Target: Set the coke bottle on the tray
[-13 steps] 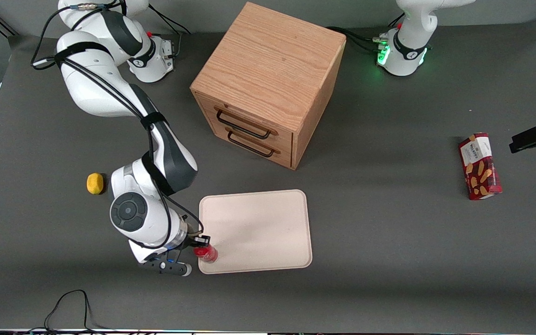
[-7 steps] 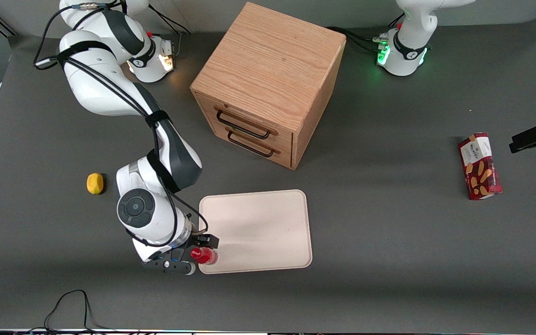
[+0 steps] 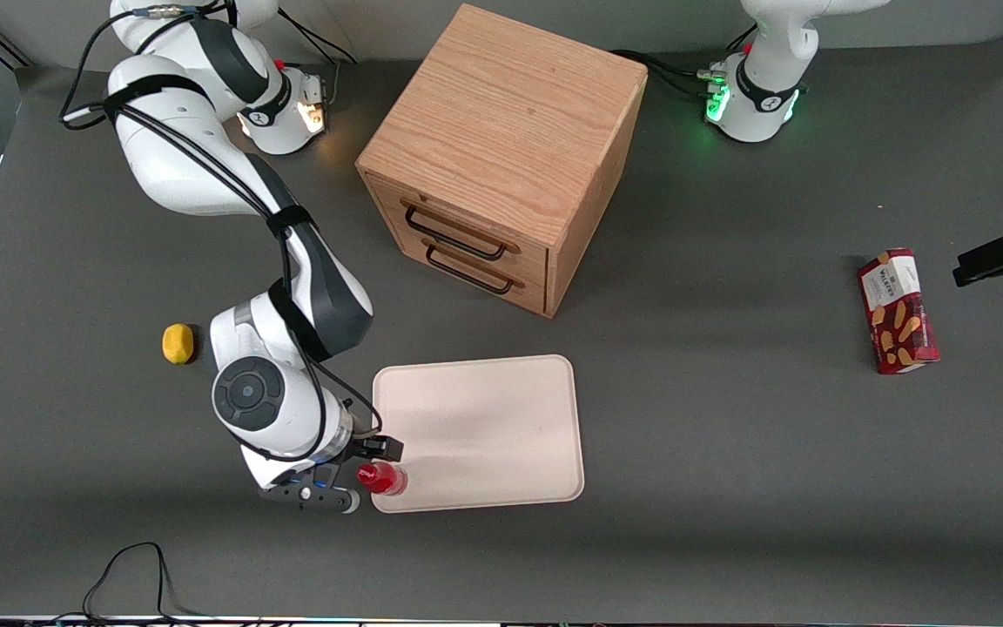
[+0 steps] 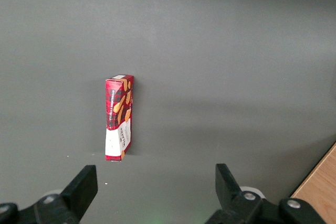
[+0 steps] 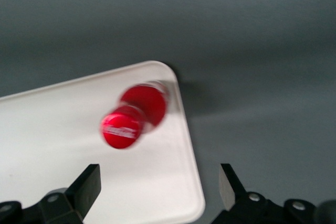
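The coke bottle (image 3: 385,478) stands upright on the tray (image 3: 484,427), at the tray corner nearest the front camera toward the working arm's end. In the right wrist view I see its red cap with white script from above, the coke bottle (image 5: 132,120) close to the rounded corner of the tray (image 5: 58,150). My gripper (image 3: 364,475) hangs just above the bottle and open, holding nothing. Its two dark fingers (image 5: 89,182) stand wide apart, and the gripper (image 5: 159,182) has only tray surface and table between them.
A wooden two-drawer cabinet (image 3: 501,157) stands farther from the front camera than the tray. A yellow lemon (image 3: 178,343) lies beside the working arm's elbow. A red snack box (image 3: 898,311) lies toward the parked arm's end, also the red snack box (image 4: 119,117).
The wrist shifted slightly toward the tray, then back again. The bottle stayed put on the tray corner.
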